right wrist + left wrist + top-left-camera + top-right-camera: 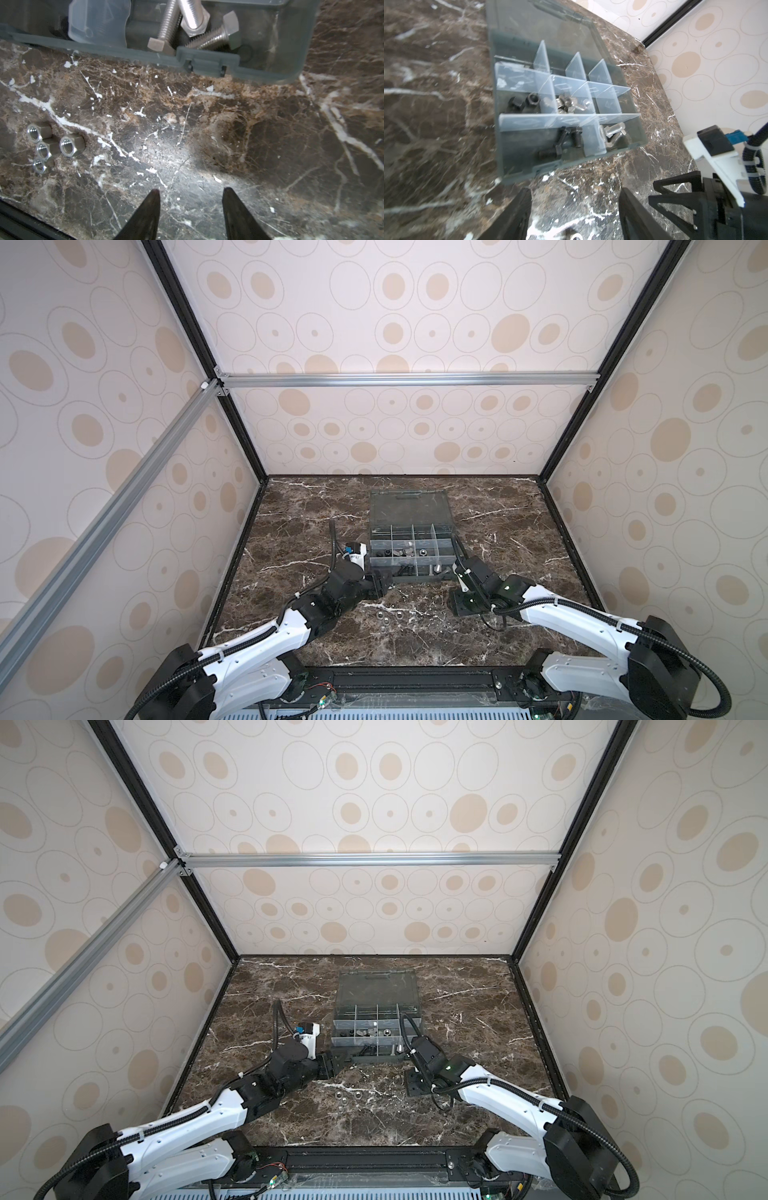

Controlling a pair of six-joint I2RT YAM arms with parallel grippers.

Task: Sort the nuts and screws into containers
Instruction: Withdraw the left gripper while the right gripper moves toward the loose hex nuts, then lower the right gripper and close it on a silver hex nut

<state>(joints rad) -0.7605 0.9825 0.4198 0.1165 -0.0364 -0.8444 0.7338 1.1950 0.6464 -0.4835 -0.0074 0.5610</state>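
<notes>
The dark grey organizer box (415, 577) lies open mid-table, and its containers (527, 143) are split by translucent dividers. Black screws (566, 141) and silver screws (612, 131) fill two front compartments. Behind them lie black nuts (521, 102) and a silver pile (566, 104). Several loose silver nuts (52, 145) sit on the marble in front of the box (390, 618). My left gripper (576, 199) is open and empty at the box's front left corner (382, 584), with a nut (576, 236) just below it. My right gripper (191, 190) is open and empty near the box's front right corner (455, 601).
The clear lid (409, 506) lies folded back flat behind the box. Dark marble tabletop (519, 531) stretches on both sides. Patterned walls and black frame posts (552, 489) close in the table's edges.
</notes>
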